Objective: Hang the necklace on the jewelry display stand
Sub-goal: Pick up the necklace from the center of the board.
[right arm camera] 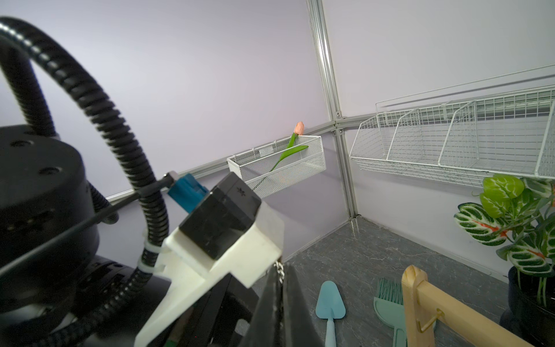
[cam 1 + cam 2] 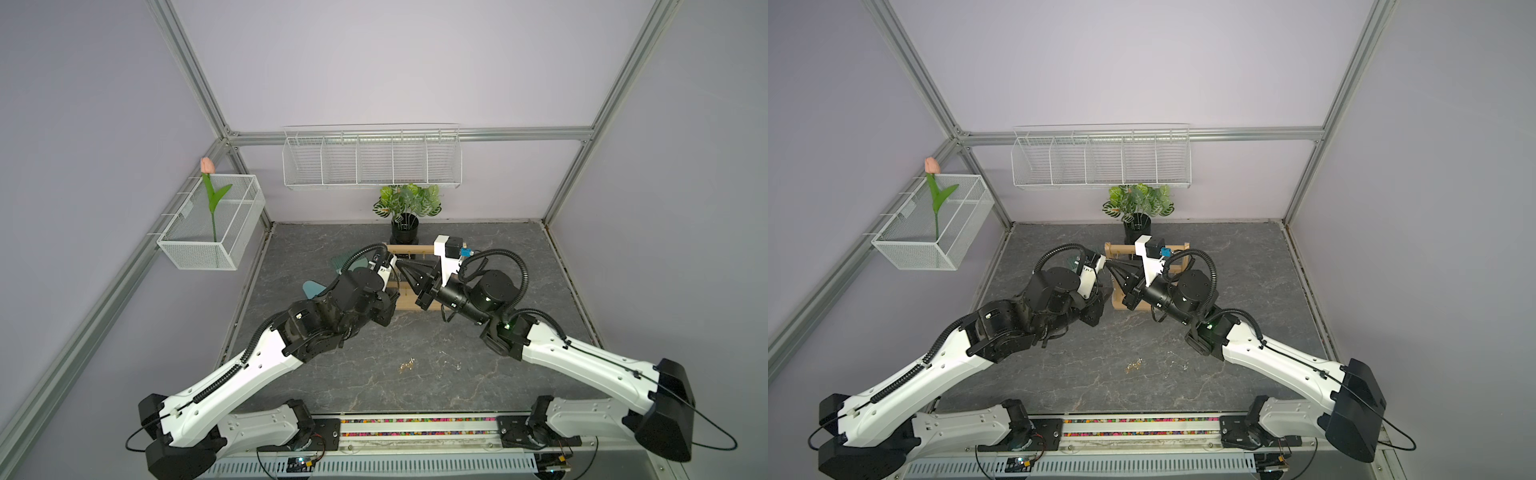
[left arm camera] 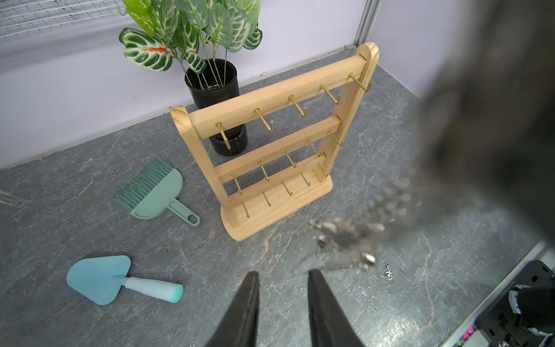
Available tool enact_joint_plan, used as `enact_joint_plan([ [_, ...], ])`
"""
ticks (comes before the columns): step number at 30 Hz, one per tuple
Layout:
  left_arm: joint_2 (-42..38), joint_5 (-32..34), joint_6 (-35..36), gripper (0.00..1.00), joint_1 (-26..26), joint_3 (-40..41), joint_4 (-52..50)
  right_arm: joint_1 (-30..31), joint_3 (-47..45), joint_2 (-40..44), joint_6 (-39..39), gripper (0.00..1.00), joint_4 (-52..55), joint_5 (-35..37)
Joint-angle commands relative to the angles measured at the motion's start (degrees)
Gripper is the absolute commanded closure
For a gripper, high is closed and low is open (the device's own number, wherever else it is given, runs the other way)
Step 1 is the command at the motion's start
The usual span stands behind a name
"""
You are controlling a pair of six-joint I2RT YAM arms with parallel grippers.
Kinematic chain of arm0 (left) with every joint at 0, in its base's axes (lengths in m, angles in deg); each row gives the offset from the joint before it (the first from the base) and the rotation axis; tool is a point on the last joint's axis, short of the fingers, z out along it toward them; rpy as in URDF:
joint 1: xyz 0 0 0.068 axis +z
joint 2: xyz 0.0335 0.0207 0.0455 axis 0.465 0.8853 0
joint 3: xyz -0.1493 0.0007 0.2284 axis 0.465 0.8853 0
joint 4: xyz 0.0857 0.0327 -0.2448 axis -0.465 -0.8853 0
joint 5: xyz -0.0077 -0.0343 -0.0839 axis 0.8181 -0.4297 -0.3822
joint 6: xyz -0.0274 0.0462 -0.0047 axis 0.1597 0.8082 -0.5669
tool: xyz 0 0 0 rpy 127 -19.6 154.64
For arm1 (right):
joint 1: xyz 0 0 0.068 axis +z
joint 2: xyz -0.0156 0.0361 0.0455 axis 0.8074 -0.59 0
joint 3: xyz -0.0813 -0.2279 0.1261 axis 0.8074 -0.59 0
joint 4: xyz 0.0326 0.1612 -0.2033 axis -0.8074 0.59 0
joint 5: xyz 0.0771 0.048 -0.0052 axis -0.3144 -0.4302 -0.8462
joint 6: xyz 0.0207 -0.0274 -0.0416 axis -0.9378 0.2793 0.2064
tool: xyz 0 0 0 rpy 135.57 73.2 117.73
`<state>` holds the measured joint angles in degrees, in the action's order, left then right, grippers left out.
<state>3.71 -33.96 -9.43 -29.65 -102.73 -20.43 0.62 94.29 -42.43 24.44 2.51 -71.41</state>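
Necklace [image 3: 354,237] dangles, blurred, from the right tool [image 1: 280,275], whose jaws are pressed together on its chain, close to the wooden stand [image 3: 270,99] standing upright on the counter [image 3: 90,210]. Left tool [image 3: 283,273] is nearby, jaws spread and holding nothing.

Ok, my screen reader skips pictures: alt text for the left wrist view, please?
A blurred silver necklace dangles before a wooden jewelry stand whose gold hooks are bare. The left tool is open; a brush, trowel and potted plant sit nearby.
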Motion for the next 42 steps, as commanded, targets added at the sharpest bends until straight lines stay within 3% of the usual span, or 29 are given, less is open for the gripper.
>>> enact_joint_plan([
  [1, 0.1, 0.8, -0.1, 0.69, 0.4, 0.6, 1.1, -0.3, 1.8, -0.4, -0.7, 0.93, -1.3, -1.1],
  [42, 1.9, 0.5, -0.3, 0.69, 0.7, 0.2, 1.3, -2.0, 0.8, -1.7, -5.3, 0.93, -6.2, -5.4],
])
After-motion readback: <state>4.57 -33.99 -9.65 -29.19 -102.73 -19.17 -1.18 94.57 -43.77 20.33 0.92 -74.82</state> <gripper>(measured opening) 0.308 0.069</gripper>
